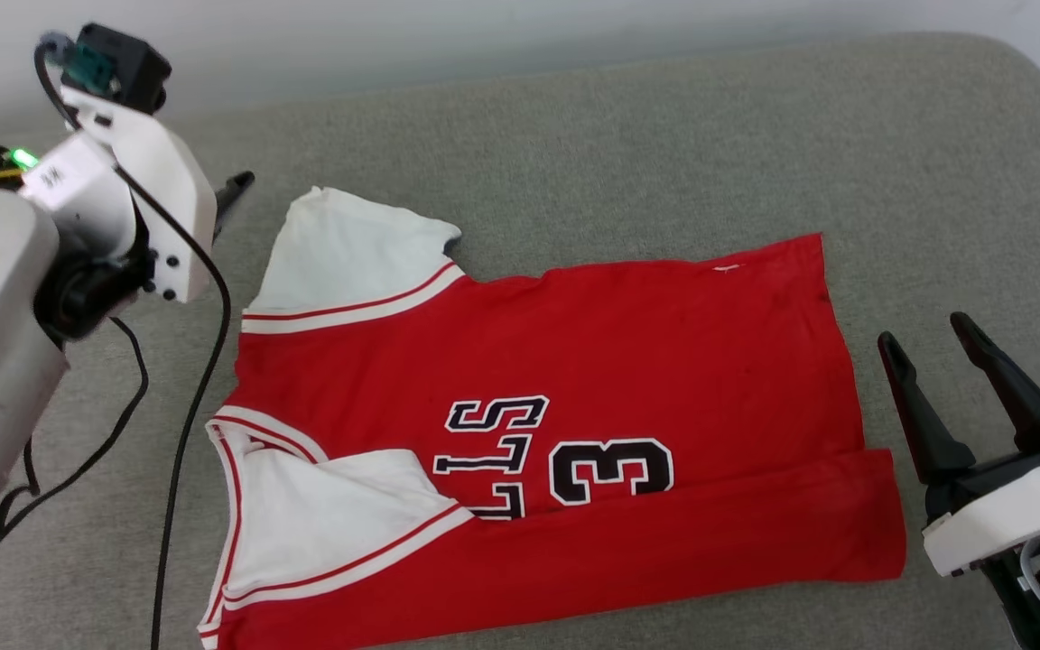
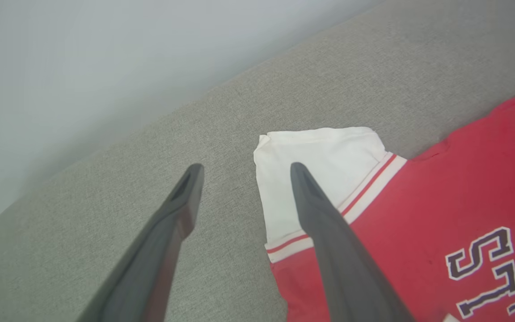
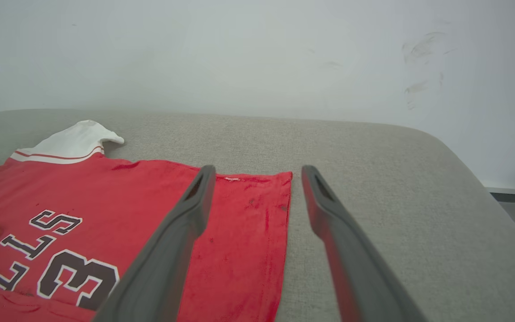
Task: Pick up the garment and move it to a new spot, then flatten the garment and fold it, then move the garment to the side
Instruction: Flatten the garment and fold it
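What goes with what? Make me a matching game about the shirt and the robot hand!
Column one:
1. garment
2. far sleeve
3. number 3
4. right gripper

Column two:
a. black with a white edge
b. jaws apart, holding nothing
c. white
d. mostly red

Pairs: 1-d, 2-c, 3-a, 4-b

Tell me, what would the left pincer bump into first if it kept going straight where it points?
Probably the grey fabric cushion, right beside the white sleeve of the red jersey T-shirt. The left pincer is open, and one finger might catch the sleeve's edge; depth is hard to judge.
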